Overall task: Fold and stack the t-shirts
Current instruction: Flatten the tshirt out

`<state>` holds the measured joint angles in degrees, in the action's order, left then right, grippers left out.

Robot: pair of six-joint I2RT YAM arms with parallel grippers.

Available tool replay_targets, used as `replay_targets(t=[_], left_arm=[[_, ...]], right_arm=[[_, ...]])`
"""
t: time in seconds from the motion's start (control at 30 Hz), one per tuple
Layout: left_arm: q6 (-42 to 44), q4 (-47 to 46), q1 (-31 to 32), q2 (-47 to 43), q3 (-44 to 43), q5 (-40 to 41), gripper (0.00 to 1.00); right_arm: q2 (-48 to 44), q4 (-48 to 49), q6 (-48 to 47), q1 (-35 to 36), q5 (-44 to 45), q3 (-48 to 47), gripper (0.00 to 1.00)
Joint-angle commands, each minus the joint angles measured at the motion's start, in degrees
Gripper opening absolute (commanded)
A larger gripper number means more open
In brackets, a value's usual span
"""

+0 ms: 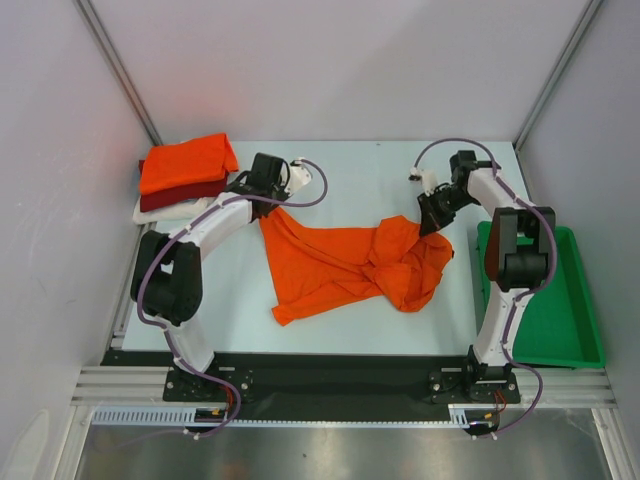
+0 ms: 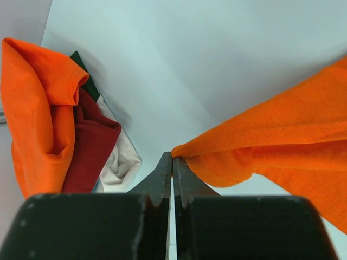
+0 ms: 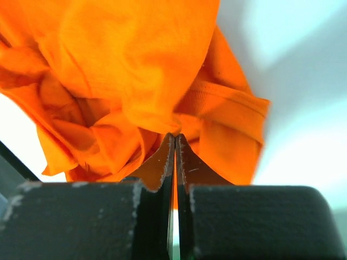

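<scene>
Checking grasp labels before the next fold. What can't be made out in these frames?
- Right wrist view: how much fabric the shut right tool pinches; bunched folds of the loose orange cloth t-shirt cover it.
- Top view: folded white cloth t-shirt, mostly under the dark red folded t-shirt and the orange folded t-shirt.
- Top view: green plastic tray, left wall hidden behind the right arm.

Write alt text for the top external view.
Two arms hold a crumpled orange t-shirt on a pale table, the left pincer at its far-left corner, the right pincer at its bunched right end. A stack of folded shirts sits far left; a green tray lies right.
</scene>
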<state>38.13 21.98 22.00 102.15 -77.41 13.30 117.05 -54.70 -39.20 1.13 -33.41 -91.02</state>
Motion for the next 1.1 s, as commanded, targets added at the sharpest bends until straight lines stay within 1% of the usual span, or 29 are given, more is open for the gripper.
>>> replay_targets(t=[0.0,0.07,0.13,0.2,0.23,0.27,0.3,0.43,0.53,0.63,0.67,0.73,0.83,1.0,1.07], left_arm=[[2.5,-0.6,-0.6,-1.2,-3.4,-0.4,0.0],[2.1,-1.6,-1.3,-0.7,-4.3,-0.6,0.0],[1.8,-4.7,-1.9,-0.4,-4.5,1.0,0.01],[0.3,-6.6,-2.2,0.0,-5.4,2.0,0.0],[-0.2,-7.2,-2.3,0.0,-6.0,2.0,0.0],[-0.9,-7.8,-2.3,-0.2,-6.3,2.3,0.0],[-1.6,-7.7,-2.2,-0.4,-6.7,2.6,0.0],[-6.0,-0.4,-1.1,-2.4,-13.2,2.1,0.0],[-7.2,4.3,1.3,-7.7,-13.5,-0.9,0.0],[-6.3,4.1,3.3,-12.9,-14.0,1.1,0.0],[-5.7,3.7,3.5,-13.7,-14.5,2.8,0.0],[-4.9,2.9,3.5,-15.8,-17.0,3.7,0.01],[-2.3,2.1,3.5,-18.0,-18.2,5.1,0.0],[-2.0,5.0,3.5,-24.1,-18.7,3.4,0.0],[-2.0,5.8,3.8,-26.7,-17.6,3.1,0.0]], right_arm=[[-9.0,-0.2,-0.4,0.5,0.9,-5.0,0.0],[-10.7,2.2,1.7,0.4,2.0,-7.0,0.0],[-11.8,5.2,3.7,-0.4,4.0,-9.0,0.0],[-11.4,7.6,8.1,-0.7,5.4,-13.4,0.0],[-11.1,10.1,9.7,-2.8,5.2,-14.7,0.0],[-10.9,11.5,11.6,-3.4,5.1,-15.9,0.0],[-10.6,12.7,15.9,-4.0,4.2,-18.5,0.0],[-10.5,19.0,23.1,-7.2,-1.0,-20.6,0.0],[-12.2,23.1,27.0,-7.5,-3.6,-19.5,0.0],[-13.7,25.2,29.6,-7.4,-4.3,-19.8,0.0],[-14.9,25.1,29.8,-7.1,-3.9,-20.7,0.0],[-17.2,25.2,29.6,-6.8,-2.5,-20.6,0.0],[-22.9,24.0,27.9,-5.7,0.4,-20.4,0.0],[-35.6,20.4,25.8,-5.1,4.1,-18.5,0.0],[-39.0,19.5,25.8,-5.3,5.2,-18.0,0.0]])
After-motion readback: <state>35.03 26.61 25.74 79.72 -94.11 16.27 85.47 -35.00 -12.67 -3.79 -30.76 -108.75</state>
